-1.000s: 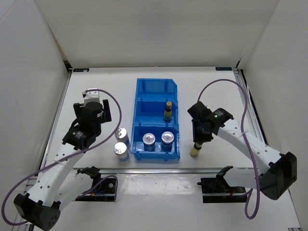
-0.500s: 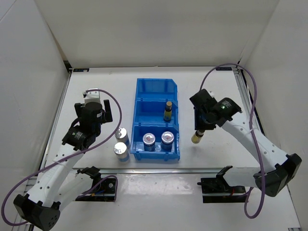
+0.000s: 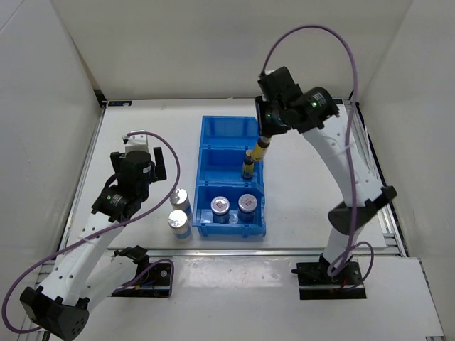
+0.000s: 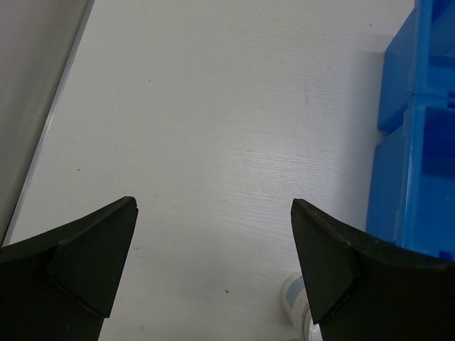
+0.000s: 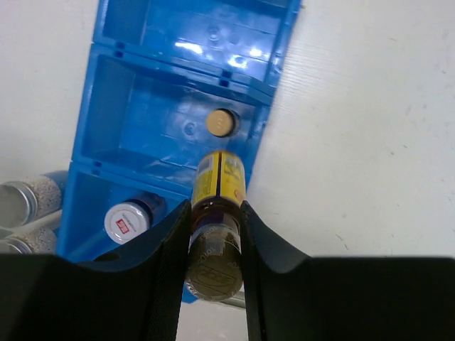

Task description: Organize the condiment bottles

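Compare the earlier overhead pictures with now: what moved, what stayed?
The right gripper, shut on an amber bottle, carried it from the table right of the blue bin to above the middle compartment, near the second amber bottle. The left gripper, shakers and jars stayed.

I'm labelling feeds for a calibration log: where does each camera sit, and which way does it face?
Top external: above and behind the bases, looking down on the table; both arms show.
Left wrist: on the left arm, facing down at the table; open left jaws fill the bottom corners.
Right wrist: on the right arm, looking down into the blue bin; right jaws clamp an amber bottle.
Shared: the blue bin shows in all three; top and right wrist both show the amber bottle and a second bottle in the middle compartment.
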`<action>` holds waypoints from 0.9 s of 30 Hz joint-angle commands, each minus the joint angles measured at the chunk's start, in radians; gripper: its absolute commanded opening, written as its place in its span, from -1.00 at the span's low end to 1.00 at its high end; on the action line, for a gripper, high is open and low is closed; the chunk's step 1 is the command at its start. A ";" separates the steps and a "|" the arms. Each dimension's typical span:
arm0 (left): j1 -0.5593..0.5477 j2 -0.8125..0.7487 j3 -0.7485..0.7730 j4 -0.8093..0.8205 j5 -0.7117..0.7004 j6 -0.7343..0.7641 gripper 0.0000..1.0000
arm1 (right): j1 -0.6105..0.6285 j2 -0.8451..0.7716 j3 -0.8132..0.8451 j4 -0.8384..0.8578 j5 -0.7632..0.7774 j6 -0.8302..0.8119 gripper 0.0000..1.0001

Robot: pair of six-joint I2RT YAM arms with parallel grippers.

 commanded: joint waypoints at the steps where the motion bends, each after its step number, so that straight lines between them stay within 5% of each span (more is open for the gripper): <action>1: -0.003 -0.011 0.026 -0.011 0.016 -0.008 1.00 | 0.024 0.095 0.103 -0.005 -0.072 -0.057 -1.00; 7: -0.003 0.009 0.026 -0.011 0.025 -0.008 1.00 | 0.056 0.211 0.113 0.123 -0.181 -0.086 -1.00; 23: -0.003 0.089 0.026 -0.011 0.148 0.001 1.00 | 0.066 0.458 0.131 0.229 -0.124 -0.164 -1.00; 27: -0.003 0.118 0.035 -0.011 0.229 0.010 1.00 | 0.066 0.493 0.122 0.248 -0.112 -0.164 -0.71</action>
